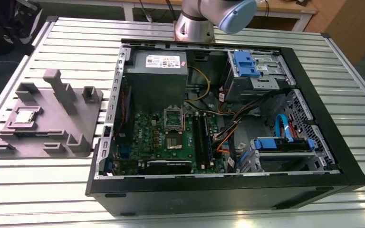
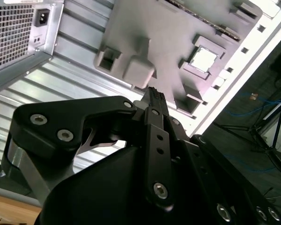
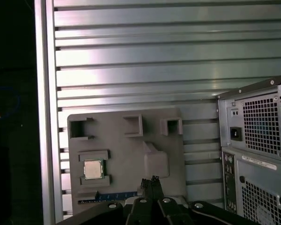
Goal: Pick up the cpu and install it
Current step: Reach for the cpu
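Observation:
The cpu (image 1: 27, 115), a small pale silver square chip, lies flat in a recess of the grey tray (image 1: 55, 137) on the table at the exterior view's left. Both wrist views look down on the cpu (image 2: 203, 58) (image 3: 93, 169) resting in the tray (image 2: 145, 28) (image 3: 131, 150). My gripper (image 2: 153, 94) (image 3: 149, 181) hangs high above the tray, well clear of the chip. Its black fingertips are shut together with nothing between them. Inside the open computer case (image 1: 322, 142), the silver socket frame (image 1: 173, 117) stands open on the green motherboard (image 1: 150, 137).
The arm's base (image 1: 194, 26) stands behind the case. The case's rear panel (image 3: 257, 154) and power supply (image 2: 18, 37) are beside the tray. Black memory sticks (image 1: 201, 135), cables and blue drive bays (image 1: 249, 64) crowd the case. The slatted metal table (image 1: 68, 42) ends in dark floor.

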Available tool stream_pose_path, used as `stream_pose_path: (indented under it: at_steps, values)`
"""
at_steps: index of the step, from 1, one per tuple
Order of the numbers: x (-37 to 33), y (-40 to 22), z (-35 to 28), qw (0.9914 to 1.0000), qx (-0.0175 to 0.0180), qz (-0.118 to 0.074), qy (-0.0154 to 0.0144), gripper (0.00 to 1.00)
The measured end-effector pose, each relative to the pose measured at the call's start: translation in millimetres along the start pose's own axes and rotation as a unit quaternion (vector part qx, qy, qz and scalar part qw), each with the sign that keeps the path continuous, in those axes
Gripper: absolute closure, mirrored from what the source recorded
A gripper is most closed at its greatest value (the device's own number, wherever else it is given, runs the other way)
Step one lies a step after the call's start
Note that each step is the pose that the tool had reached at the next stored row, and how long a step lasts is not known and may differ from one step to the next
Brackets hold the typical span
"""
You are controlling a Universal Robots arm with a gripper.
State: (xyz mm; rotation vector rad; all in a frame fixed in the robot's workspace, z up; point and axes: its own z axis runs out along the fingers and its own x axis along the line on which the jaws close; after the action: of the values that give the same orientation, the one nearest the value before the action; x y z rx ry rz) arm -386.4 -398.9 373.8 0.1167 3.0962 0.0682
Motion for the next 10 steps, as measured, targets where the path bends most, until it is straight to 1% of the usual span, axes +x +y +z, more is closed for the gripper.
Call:
stream_pose_path:
  at_steps: [4, 10]
  values:
    - [15.4, -1.3, 3.1, 1.0, 0.0001, 0.0, 0.0, 0.9]
    - [34.5, -3.0, 7.8, 1.0, 0.0001, 0.0, 0.0005, 0.9]
